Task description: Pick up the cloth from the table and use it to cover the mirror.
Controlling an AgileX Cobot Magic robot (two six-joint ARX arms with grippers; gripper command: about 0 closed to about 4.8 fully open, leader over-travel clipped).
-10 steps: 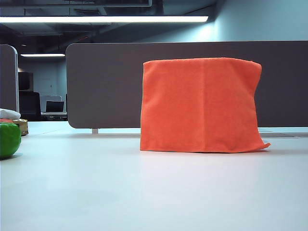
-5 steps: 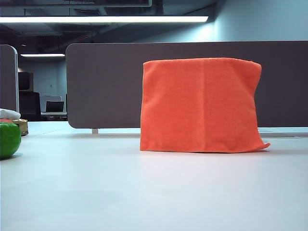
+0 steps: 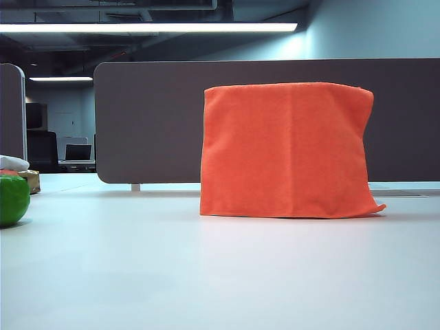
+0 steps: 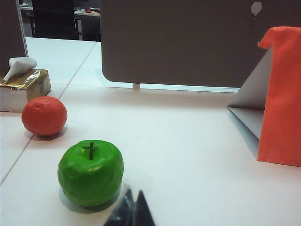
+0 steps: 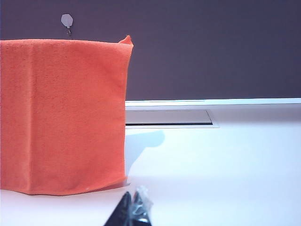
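Observation:
The orange cloth (image 3: pixel 287 150) hangs draped over an upright shape at the back of the white table (image 3: pixel 206 275), its lower edge on the tabletop. The mirror's face is hidden under it; only a grey slanted part of the mirror (image 4: pixel 251 101) shows beside the cloth (image 4: pixel 283 94) in the left wrist view. My left gripper (image 4: pixel 134 190) is shut and empty, well above the table, short of a green apple (image 4: pixel 91 173). My right gripper (image 5: pixel 134 190) is shut and empty, well above the table and well back from the cloth. Neither gripper shows in the exterior view.
A grey-brown partition panel (image 3: pixel 151 124) runs behind the covered shape. Left of the apple (image 3: pixel 12 199) lie an orange fruit (image 4: pixel 44 116) and a gold tissue box (image 4: pixel 23 84). A cable slot (image 5: pixel 167 117) sits in the table near the partition.

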